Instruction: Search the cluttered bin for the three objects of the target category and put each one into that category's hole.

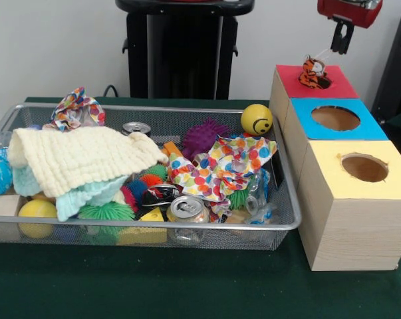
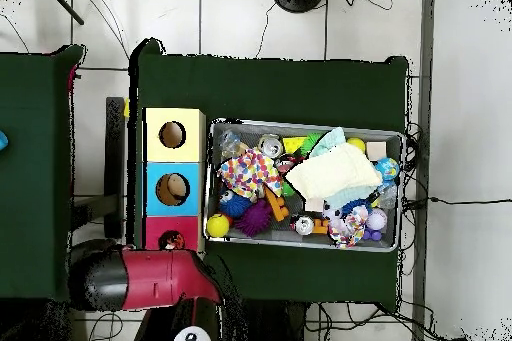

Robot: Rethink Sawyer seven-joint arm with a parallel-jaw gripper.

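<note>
Over the red box: gripper up top, tiger toy sitting in the hole

On the green table (image 1: 187, 286) the biggest thing by far is the cluttered bin (image 1: 290, 224), that silver wire-mesh basket; it fills the left and middle of the front view and sits just beside the row of three wooden boxes; the gripper is nowhere near it, it's well off to the side and above the far end of the box row.

Next down in size, the boxes: yellow-topped box (image 1: 333, 176) nearest the camera, blue-topped box (image 1: 306, 127) in the middle, red-topped box (image 1: 290, 83) farthest back; each has a round hole in its top; from overhead the red arm (image 2: 165, 277) reaches in right next to the red one.

Inside the bin: a cream knitted cloth (image 1: 80, 156) draped over the left half, a polka-dot cloth (image 1: 230, 166) toward the right, a yellow smiley ball (image 1: 257, 119) in the back corner closest to the boxes, a drink can (image 1: 187, 209) by the front rim.

Smallest stuff: a tiger toy (image 1: 314, 73) sits in the red box's hole, sticking out of it; the gripper (image 1: 342, 41) hangs just above and a bit to the side of it; its dark fingers are closed on the toy's thin white string.
</note>
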